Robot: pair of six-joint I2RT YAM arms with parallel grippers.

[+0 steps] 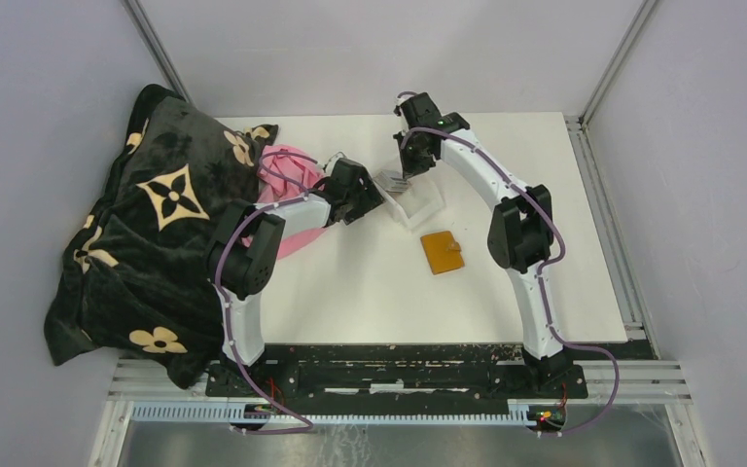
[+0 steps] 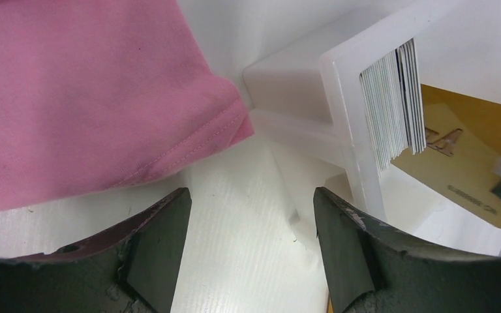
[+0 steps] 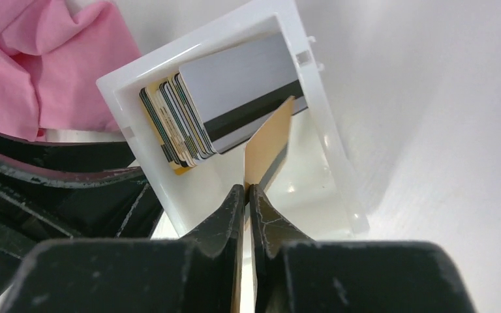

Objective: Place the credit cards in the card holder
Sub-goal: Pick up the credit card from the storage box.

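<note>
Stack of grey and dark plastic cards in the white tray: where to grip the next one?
Pinch the front grey magnetic-stripe card by its free edge, from the white plastic tray's open top, as the right gripper holds the gold card. The stack leans on edge, leaving that edge clear.

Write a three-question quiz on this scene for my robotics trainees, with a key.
1. True or false: the right gripper is shut on a gold credit card.
2. Fill in: the left gripper is ____, with nothing between its fingers.
3. The card stack is: A) held by the left gripper B) standing in the white plastic tray C) held by the right gripper.
Key: 1 true; 2 open; 3 B.
</note>
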